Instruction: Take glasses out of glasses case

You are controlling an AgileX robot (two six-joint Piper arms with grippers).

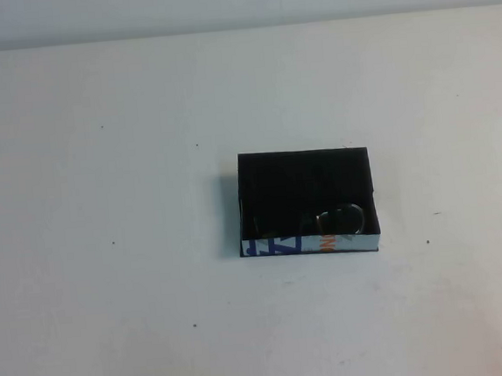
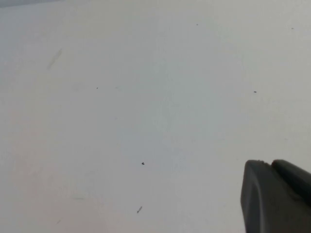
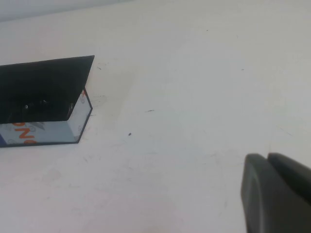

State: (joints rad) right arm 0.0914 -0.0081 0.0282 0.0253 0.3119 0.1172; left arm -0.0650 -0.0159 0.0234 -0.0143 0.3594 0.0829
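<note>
Glasses [image 1: 340,219] lie in the glasses case [image 1: 311,246], well apart from both grippers' jaws, whose opening cannot be told.

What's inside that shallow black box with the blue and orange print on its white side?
A pair of dark-framed glasses lies in the black-lined glasses case, against its near wall. Their temples blend into the dark lining. Left gripper and right gripper are away from it, over bare table.

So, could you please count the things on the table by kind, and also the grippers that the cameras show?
Glasses case, open, on the table: 1
Glasses, lying inside the case at its near side: 1
Grippers: 2, left gripper over bare table, right gripper beside the case, both away from it
Total: 4
</note>
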